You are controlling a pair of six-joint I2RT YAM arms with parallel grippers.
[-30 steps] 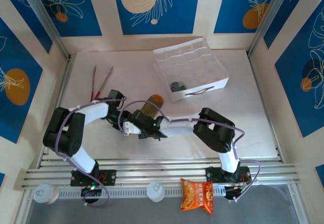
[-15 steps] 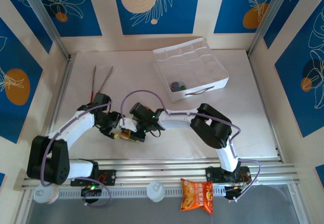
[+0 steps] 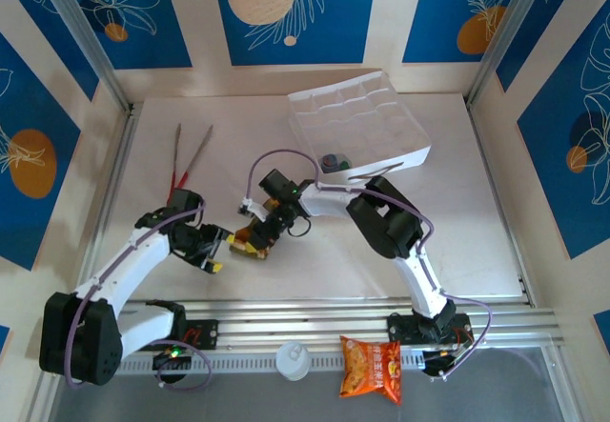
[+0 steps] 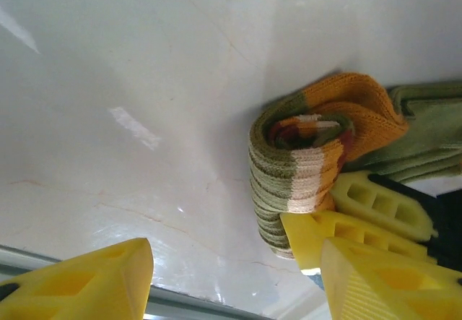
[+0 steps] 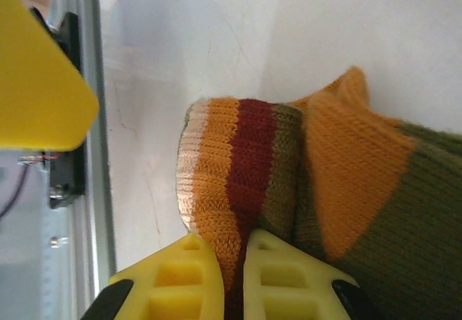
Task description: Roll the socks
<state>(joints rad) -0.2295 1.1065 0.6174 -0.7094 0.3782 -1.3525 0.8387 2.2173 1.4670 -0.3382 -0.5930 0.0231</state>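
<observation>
No readable text; print on orange snack packet [image 3: 372, 368] too small

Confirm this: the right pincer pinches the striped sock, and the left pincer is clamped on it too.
Wrong on the left: the right pincer does pinch the striped sock, but the left pincer stands open, gripping nothing, as the left wrist view shows.
</observation>
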